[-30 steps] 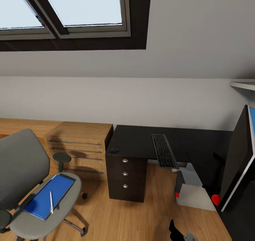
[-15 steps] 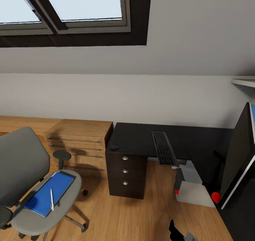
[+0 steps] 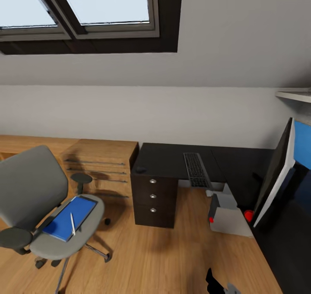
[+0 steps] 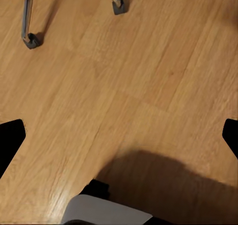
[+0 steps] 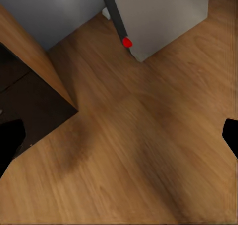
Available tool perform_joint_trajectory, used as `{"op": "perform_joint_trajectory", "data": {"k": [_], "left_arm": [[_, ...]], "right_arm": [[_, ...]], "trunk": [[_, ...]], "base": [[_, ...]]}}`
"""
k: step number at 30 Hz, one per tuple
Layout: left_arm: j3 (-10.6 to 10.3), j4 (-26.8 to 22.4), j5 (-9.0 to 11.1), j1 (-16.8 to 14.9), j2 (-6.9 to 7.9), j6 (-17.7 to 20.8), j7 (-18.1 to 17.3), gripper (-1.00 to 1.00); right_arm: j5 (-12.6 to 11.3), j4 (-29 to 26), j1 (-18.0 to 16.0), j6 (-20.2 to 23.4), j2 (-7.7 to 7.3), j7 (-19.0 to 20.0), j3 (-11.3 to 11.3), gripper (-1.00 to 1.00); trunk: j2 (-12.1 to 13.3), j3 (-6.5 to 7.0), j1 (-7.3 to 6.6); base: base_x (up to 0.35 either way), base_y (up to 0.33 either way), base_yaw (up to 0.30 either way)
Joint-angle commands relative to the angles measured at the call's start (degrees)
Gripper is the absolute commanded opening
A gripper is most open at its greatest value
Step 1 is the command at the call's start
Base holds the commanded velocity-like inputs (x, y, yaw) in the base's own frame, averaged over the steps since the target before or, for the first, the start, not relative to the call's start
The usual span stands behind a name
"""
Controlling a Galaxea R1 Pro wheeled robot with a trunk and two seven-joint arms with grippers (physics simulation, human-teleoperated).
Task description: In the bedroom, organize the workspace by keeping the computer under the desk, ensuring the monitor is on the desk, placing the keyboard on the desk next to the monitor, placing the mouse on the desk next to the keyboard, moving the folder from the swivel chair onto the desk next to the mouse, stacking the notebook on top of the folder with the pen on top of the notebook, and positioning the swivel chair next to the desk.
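- The desk (image 3: 172,162) stands against the wall, with the keyboard (image 3: 196,169) and mouse (image 3: 140,170) on top and the monitor (image 3: 276,177) on its right wing.
- The swivel chair (image 3: 39,199) sits well apart at left, with the folder (image 3: 69,218) and pen (image 3: 72,223) on its seat.
- The computer (image 3: 226,216) rests on the floor under the desk.
- Left gripper (image 4: 119,136) and right gripper (image 5: 119,136) both point down at bare floor, fingers spread wide, holding nothing.

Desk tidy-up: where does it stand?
Done: keyboard and mouse lie on the desk, monitor stands on it, computer sits on the floor beneath. In hand: nothing. Left: folder with the pen on it sits on the swivel chair, away from the desk.
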Motion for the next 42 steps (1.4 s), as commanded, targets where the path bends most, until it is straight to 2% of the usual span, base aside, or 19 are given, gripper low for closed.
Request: {"op": "perform_joint_trajectory", "data": {"k": [1, 19, 28, 42], "left_arm": [[-0.4, 0.0, 0.6, -0.1, 0.05, -0.4, 0.4, 1.0], [-0.4, 0.0, 0.6, -0.1, 0.05, -0.4, 0.4, 1.0], [-0.4, 0.0, 0.5, -0.1, -0.02, -0.5, 0.3, 1.0], [-0.4, 0.0, 0.6, -0.1, -0.04, -0.5, 0.4, 1.0]], "right_arm": [[-0.6, 0.1, -0.1, -0.2, 0.01, 0.6, -0.1, 1.0], [-0.6, 0.1, -0.1, -0.2, 0.01, 0.6, -0.1, 1.0], [-0.6, 0.1, -0.1, -0.2, -0.1, 0.5, -0.1, 1.0], [-0.6, 0.0, -0.1, -0.3, -0.16, 0.5, -0.1, 1.0]], "trunk": [[-0.1, -0.16, -0.03], [-0.1, -1.79, -0.03], [-0.1, -2.56, -0.03], [5.6, -0.22, -3.11]], "base": [[-0.332, 0.0, 0.0], [-0.327, -0.03, 0.0], [-0.084, -0.046, 0.0], [-0.004, -0.002, 0.0]]}}
